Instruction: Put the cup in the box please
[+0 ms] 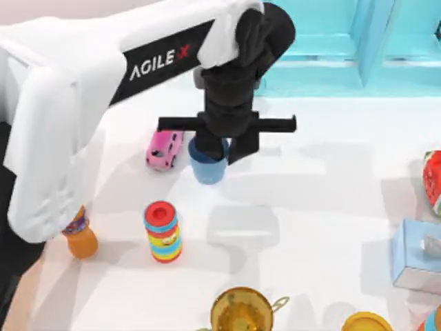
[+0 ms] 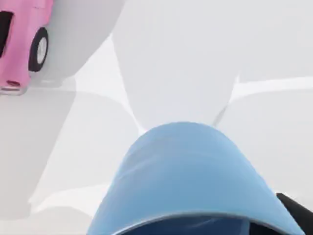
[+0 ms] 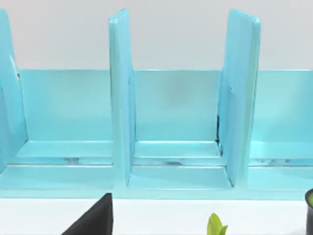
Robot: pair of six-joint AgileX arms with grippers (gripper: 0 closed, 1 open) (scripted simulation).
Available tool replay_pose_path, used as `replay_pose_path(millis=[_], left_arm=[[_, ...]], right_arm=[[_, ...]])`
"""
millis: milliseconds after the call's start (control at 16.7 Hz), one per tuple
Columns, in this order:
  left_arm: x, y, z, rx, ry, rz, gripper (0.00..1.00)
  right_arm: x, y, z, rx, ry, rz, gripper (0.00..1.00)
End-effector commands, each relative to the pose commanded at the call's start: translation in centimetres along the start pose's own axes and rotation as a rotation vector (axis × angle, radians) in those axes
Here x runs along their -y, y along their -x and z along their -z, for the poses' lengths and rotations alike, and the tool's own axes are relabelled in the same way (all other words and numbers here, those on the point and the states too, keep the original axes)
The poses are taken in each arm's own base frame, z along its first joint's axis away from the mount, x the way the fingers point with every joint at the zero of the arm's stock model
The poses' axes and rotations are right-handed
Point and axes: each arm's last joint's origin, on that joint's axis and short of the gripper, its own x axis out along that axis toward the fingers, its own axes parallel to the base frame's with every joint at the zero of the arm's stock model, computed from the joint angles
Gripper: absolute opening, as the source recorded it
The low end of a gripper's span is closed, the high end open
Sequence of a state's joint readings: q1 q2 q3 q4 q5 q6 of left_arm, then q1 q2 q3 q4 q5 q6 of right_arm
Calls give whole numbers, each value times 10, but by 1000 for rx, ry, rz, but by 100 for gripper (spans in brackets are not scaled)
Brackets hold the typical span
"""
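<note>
Left tool (image 1: 219, 153) is reaching down over the cup (image 1: 207, 167).

The blue cup is standing upright on the white tabletop (image 1: 303, 207), just beside the pink toy car (image 1: 164, 149). The left tool's fingers are sitting at the cup's rim, but I cannot tell if they are gripping it. The right wrist camera is facing the turquoise cabinet (image 3: 176, 122).

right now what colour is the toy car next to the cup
Pink, with dark windows; the toy car shows best in the top view, beside the blue cup.
</note>
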State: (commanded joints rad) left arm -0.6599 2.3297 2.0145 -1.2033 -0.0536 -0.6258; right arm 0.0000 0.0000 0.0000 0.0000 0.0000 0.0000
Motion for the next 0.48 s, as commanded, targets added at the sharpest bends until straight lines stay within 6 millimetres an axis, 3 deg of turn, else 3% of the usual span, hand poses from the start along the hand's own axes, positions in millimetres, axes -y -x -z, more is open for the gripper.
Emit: replay_pose_path(millis=[120,240,360,480], left_arm=[[-68,21,-20,-5,4,2,0],[-144,44,-27,-3,7,8,0],[-218,66,-17,-1,8,11,0],[-276,82,5,-2,7,12,0]], right_arm=[[0,0,0,0,0,0,100],[0,0,0,0,0,0,100],[0,0,0,0,0,0,100],[0,0,0,0,0,0,100]])
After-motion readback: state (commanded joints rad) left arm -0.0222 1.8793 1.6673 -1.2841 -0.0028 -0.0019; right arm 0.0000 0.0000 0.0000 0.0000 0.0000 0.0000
